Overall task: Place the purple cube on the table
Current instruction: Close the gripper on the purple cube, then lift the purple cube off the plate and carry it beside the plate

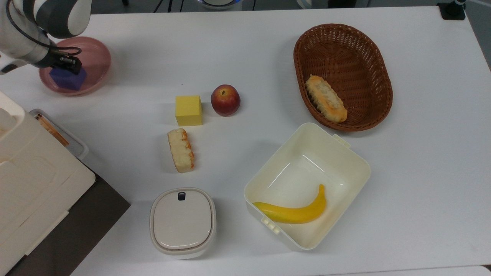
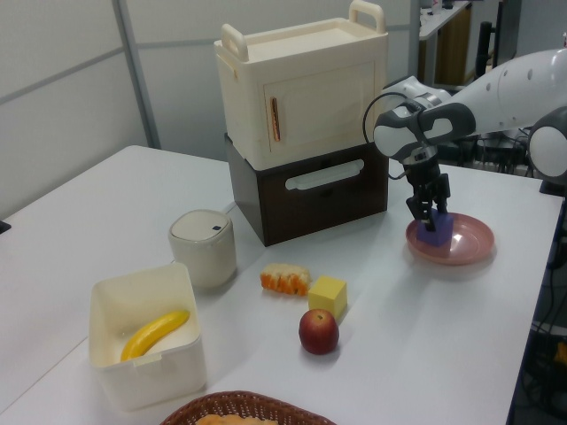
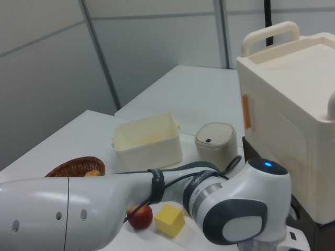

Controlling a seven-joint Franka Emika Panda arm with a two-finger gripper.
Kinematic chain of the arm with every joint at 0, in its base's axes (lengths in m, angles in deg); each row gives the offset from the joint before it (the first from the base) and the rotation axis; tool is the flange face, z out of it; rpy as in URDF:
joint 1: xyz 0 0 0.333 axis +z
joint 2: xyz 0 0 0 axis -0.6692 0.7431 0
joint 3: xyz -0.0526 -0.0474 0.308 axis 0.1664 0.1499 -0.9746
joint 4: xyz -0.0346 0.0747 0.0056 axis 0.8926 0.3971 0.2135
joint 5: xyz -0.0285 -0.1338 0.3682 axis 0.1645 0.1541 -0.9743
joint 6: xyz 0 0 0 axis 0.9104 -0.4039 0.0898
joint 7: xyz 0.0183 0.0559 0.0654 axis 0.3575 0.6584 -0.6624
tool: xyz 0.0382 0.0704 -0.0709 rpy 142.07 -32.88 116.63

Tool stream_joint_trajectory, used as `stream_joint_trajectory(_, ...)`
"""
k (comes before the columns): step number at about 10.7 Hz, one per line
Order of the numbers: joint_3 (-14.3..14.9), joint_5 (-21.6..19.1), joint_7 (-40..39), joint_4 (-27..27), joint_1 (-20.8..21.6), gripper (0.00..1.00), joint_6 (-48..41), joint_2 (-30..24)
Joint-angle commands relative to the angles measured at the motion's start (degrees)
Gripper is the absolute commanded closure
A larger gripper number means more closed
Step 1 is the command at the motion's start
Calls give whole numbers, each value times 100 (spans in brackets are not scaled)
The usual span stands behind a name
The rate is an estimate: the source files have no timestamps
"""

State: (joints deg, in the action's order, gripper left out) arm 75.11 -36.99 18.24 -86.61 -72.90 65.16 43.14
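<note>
The end effector (image 2: 429,211) straddles the purple cube (image 1: 69,78) in the pink dish (image 1: 98,57), whether clamped I cannot tell, so lifting it onto the bench (image 1: 268,57) remains.

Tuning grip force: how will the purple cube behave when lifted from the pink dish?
The purple cube looks matte and foam-like, so probably light and grippy. Its flat faces suit the tool; rolling seems unlikely. It may compress slightly.

Gripper (image 1: 68,63) at the purple cube (image 1: 67,79) in the pink dish (image 1: 96,61)

The dish stands on the white table (image 1: 245,53), at the top view's upper left corner.
</note>
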Motion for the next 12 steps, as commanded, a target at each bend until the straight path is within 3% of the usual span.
stream_joint_trajectory(1, -50, 112, 23, -76, 84, 91, -181, -303)
stream_joint_trajectory(3, -103, 68, 41, -76, 206, 90, -226, -557)
stream_joint_trajectory(8, -103, 15, 120, -6, 1155, 85, -849, -901)
stream_joint_trajectory(9, -103, 15, 120, 12, 1339, 75, -1051, -901)
stream_joint_trajectory(11, -94, 33, 608, 12, 1708, 0, -1097, -919)
stream_joint_trajectory(12, -103, 15, 943, 38, 1789, 0, -1036, -919)
